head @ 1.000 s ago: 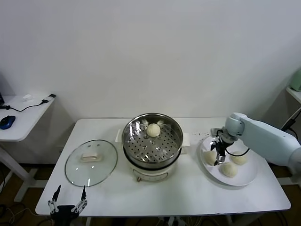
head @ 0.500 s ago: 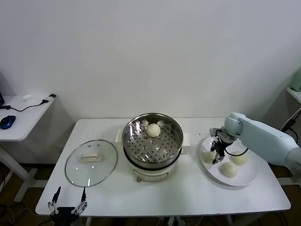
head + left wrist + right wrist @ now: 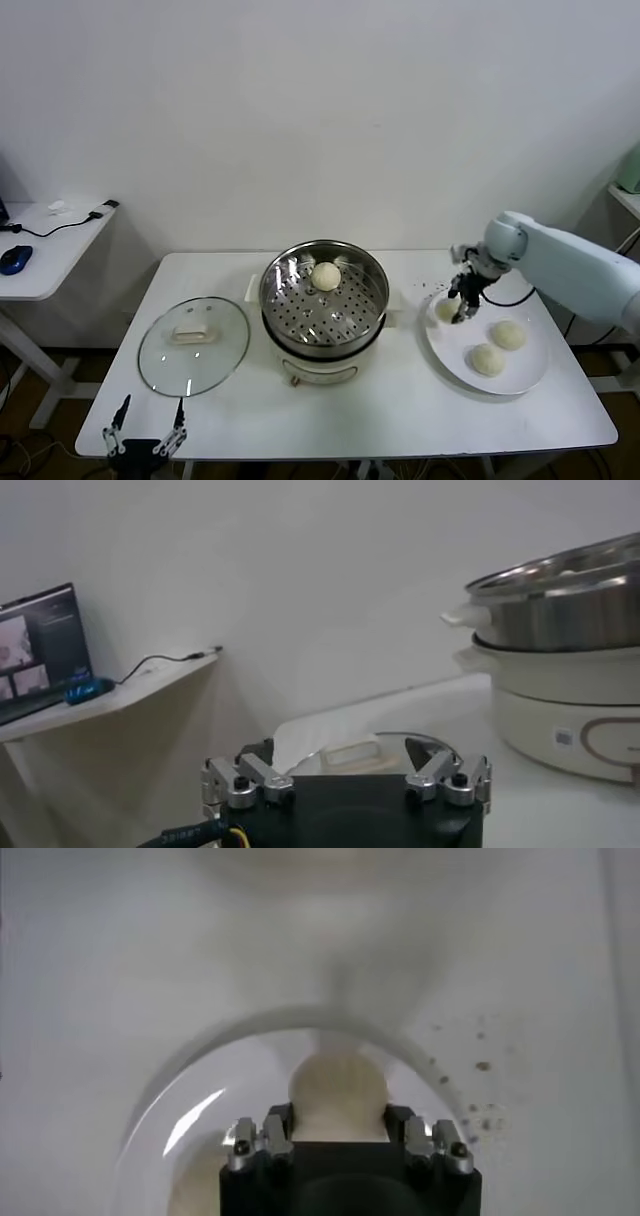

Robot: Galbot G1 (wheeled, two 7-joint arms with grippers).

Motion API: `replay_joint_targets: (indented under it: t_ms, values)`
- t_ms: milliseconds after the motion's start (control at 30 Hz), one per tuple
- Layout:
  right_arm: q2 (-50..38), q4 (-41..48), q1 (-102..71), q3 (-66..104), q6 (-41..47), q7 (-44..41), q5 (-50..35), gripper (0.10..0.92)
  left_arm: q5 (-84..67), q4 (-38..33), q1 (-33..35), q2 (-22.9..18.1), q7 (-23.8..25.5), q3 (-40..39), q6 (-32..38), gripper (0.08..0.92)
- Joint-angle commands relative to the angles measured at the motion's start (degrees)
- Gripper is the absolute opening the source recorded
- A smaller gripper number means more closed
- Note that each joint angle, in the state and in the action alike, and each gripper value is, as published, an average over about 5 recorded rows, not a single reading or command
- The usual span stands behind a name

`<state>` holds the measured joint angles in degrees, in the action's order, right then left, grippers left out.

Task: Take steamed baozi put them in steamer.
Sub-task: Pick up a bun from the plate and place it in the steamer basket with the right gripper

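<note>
Head view: one bun [image 3: 326,276] sits at the far side of the steamer [image 3: 325,297]. The right gripper [image 3: 458,303] pinches a second [image 3: 447,309] over the plate [image 3: 520,377]; two wait there.

Left wrist: left gripper [image 3: 345,781] idle, jaws spread, off the surface's near-left edge.

Right wrist: jaws clamp the bun.

A glass lid [image 3: 193,345] lies on the white table [image 3: 380,410], a plate [image 3: 520,378] opposite

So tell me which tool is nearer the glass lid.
Left. The left tool sits at the table's near edge just before the glass lid; the right tool is beyond the steamer, over the plate.
</note>
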<state>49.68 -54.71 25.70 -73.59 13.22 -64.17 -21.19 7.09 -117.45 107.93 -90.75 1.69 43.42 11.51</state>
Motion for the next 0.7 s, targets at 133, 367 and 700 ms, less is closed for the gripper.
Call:
replay_joint_targets:
  t_ms: [133, 367, 700]
  values:
    - [8.4, -1.0, 23.5, -14.8, 1.3, -0.2, -19.3, 0.602, 0.5, -0.4, -0.4, 0.3, 0.1, -1.2, -0.2, 0.823]
    - [19.4, -3.4, 25.5, -16.6, 5.0, 2.7, -28.2, 0.602, -0.1, -0.5, -0.2, 1.7, -0.2, -1.2, 0.2, 0.823]
    - [30.8, -3.4, 19.2, -15.7, 8.5, 7.4, -30.9, 0.602, -0.3, -0.5, 0.2, 2.3, -0.2, -0.8, 1.0, 0.823]
